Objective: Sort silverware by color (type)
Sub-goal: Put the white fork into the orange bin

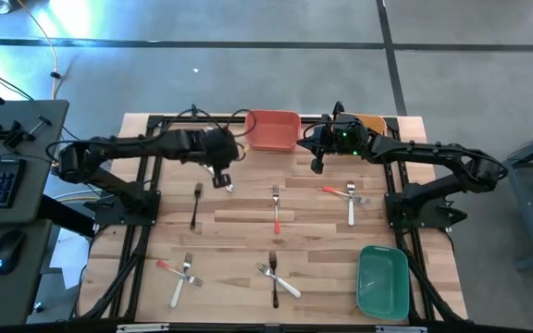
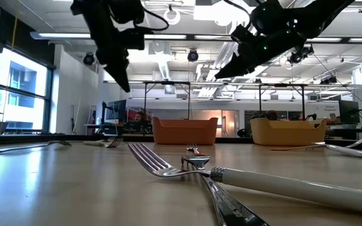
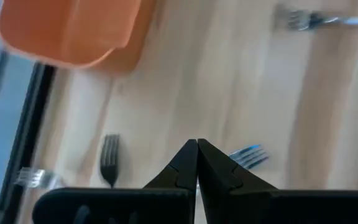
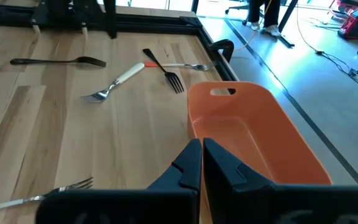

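Nearest you on the tabletop (image 1: 248, 231) sit two crossed pairs: a red-handled fork (image 1: 168, 268) over a white-handled fork (image 1: 181, 280) at front left, and a black-handled fork (image 1: 274, 282) crossed w/ a white-handled one (image 1: 283, 281) at front centre; the green bin (image 1: 383, 281) is front right. Mid-table you have a lone black fork (image 1: 195, 205) on the left, a red fork (image 1: 277, 211) in the centre, and a red/white crossed pair (image 1: 345, 196) on the right. Far edge holds the red-orange bin (image 1: 273, 130) and a yellow-orange bin (image 1: 370, 123). Your left gripper (image 1: 222, 180) hangs above the boards btwn the lone black fork and the centre red fork, jaws pinched fully together on nothing; the left wrist view shows a fork under the tips. The right gripper (image 1: 318, 166) hovers near the far bins, jaws also closed and empty. By my read the step in hand is picking the next fork, so open the left jaws first, then choose a single, uncrossed piece: the lone black fork is likely easiest. Line the jaws across the thin handle, not the head, come straight down, and close at about mid-handle so it doesn't swing. Leave the crossed pairs for later; lifting one may drag its partner. No fork shows in any bin in these views.
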Available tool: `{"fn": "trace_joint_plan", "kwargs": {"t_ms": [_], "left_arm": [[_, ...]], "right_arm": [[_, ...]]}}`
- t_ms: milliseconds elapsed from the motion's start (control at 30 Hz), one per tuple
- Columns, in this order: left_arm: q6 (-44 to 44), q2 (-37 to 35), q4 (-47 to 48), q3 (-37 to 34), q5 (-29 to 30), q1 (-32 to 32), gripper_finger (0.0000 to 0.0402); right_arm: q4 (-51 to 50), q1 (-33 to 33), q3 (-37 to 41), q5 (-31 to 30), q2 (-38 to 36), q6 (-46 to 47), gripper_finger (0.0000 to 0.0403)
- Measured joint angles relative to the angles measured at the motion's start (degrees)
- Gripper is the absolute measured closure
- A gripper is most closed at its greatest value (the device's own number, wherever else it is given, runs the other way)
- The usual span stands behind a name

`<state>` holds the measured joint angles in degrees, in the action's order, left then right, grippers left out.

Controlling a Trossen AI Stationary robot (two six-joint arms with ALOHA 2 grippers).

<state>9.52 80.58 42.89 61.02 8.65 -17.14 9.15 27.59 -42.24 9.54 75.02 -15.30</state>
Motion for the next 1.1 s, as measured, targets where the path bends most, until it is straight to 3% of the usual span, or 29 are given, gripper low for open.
{"fn": "trace_joint_plan", "kwargs": {"t_ms": [67,133,433,633,1100], "left_arm": [[1.69,0.00,2.37,0.21,-5.15,-0.69,0.0400],[3.24,0.28,4.32,-0.33,-6.51,-0.48,0.0393],[18.04,3.86,1.59,-6.89,-4.52,1.15,0.0334],[24.92,9.34,-0.36,-7.31,-2.84,0.96,0.0298],[30.88,18.72,-3.11,-7.17,1.09,0.70,0.0289]], "right_arm": [[-0.29,0.00,0.00,0.01,0.00,0.01,0.0403],[-0.74,0.00,0.00,0.00,0.00,-0.01,0.0403],[-0.79,0.00,0.00,0.02,-0.02,0.21,0.0403],[-0.79,0.00,0.00,0.02,-0.02,0.23,0.0403],[-0.96,0.00,0.00,0.02,-0.02,0.01,0.0403]]}}
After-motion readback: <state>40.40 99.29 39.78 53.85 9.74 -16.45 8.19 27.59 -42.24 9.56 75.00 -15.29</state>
